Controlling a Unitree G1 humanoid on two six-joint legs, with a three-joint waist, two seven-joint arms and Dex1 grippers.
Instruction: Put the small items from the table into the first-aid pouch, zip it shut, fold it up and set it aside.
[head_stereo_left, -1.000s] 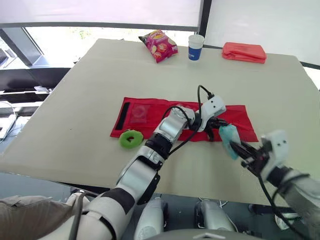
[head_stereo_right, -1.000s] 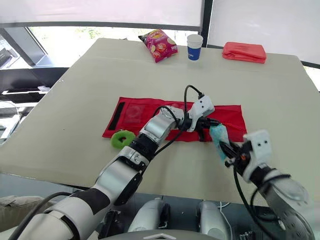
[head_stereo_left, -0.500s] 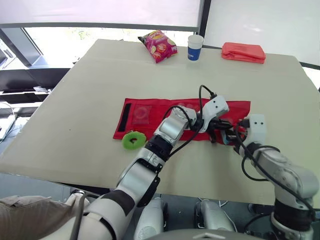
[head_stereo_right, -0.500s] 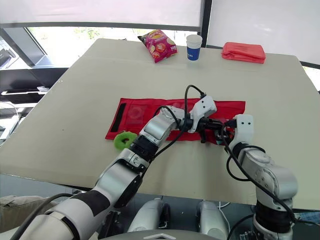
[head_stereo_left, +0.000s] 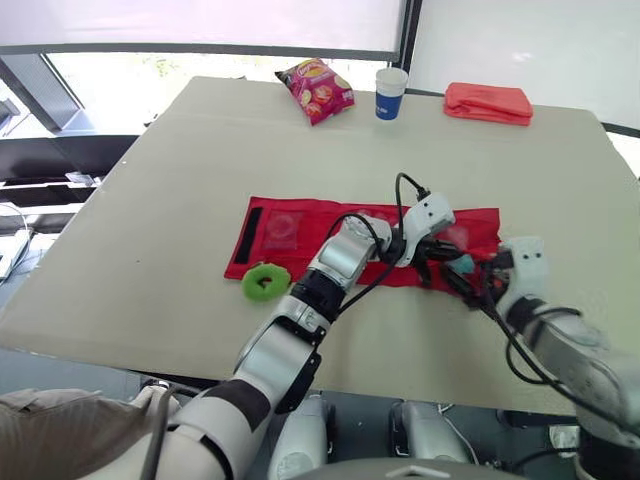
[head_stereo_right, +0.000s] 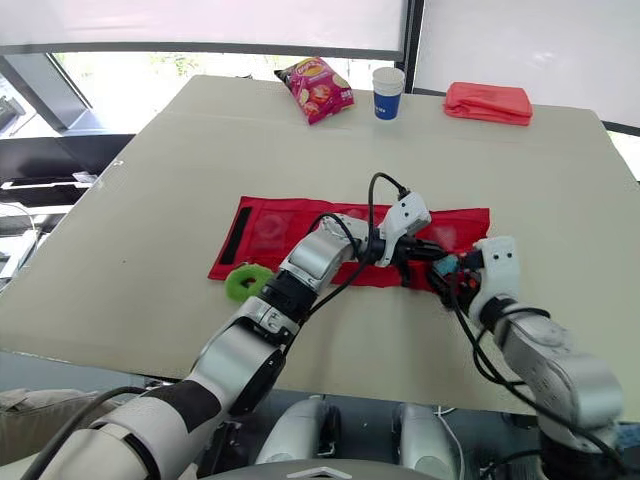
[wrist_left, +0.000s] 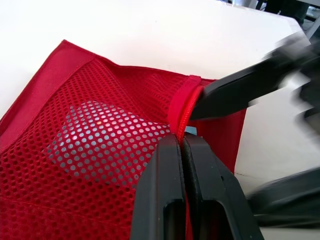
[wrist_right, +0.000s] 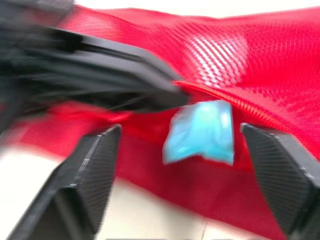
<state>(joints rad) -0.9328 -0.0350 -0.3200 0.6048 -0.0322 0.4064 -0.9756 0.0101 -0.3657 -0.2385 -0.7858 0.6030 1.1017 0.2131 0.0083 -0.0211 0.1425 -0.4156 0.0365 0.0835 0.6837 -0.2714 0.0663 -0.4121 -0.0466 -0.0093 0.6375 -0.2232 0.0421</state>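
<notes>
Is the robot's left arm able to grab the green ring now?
Probably not yet: the left gripper is shut on the edge of the red mesh pouch. The green ring lies uncovered beside that arm, so letting go comes first.

No text, brand, number or sign can be read anywhere. The snack bag (head_stereo_left: 317, 90) near the far edge of the table (head_stereo_left: 150, 230) has a colourful printed front, but its lettering is too small to make out. The paper cup (head_stereo_left: 390, 93) near it has a blue band with no legible wording. The red pouch (head_stereo_left: 300, 225) carries no readable label.
</notes>
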